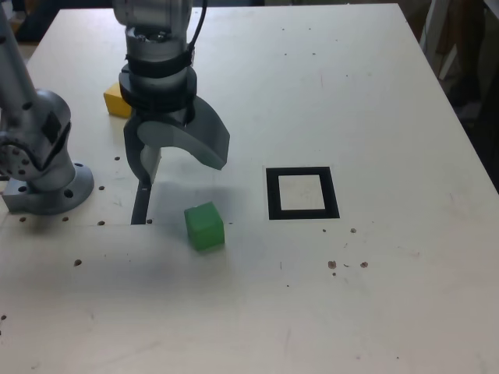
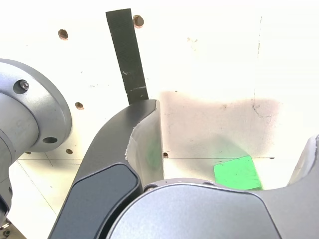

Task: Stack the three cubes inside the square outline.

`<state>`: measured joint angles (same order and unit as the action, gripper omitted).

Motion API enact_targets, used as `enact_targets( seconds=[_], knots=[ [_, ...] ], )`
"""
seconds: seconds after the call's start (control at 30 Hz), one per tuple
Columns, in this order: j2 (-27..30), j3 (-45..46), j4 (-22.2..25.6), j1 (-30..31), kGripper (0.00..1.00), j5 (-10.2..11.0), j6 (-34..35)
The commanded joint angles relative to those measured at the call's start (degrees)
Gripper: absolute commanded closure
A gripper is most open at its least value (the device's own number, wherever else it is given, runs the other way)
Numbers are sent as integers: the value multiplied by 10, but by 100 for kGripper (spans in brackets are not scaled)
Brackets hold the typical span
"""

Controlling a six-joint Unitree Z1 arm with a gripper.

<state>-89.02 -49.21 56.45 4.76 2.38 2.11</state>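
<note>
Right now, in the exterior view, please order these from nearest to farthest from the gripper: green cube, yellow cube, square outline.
From the gripper:
1. Green cube, just below it, toward the front.
2. Yellow cube, behind it, partly hidden.
3. Square outline, on the view's right.

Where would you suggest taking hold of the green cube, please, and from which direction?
Take the green cube across two opposite vertical faces, coming straight down from above. It sits flat on the table, turned slightly askew, with free space all round, so the open pincer probably needs a small twist.
</note>
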Motion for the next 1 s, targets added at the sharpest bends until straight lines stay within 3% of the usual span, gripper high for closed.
enact_targets(
  seconds=[0.0,0.23,0.43,0.7,0.97],
  knots=[
    [10,2,5,1,1,-1,-1],
    [24,1,19,-4,1,7,-1],
    [32,-1,36,-39,1,31,-14],
    [39,-7,50,-166,1,58,-112],
    [39,-37,56,-287,1,65,-233]
  ],
)
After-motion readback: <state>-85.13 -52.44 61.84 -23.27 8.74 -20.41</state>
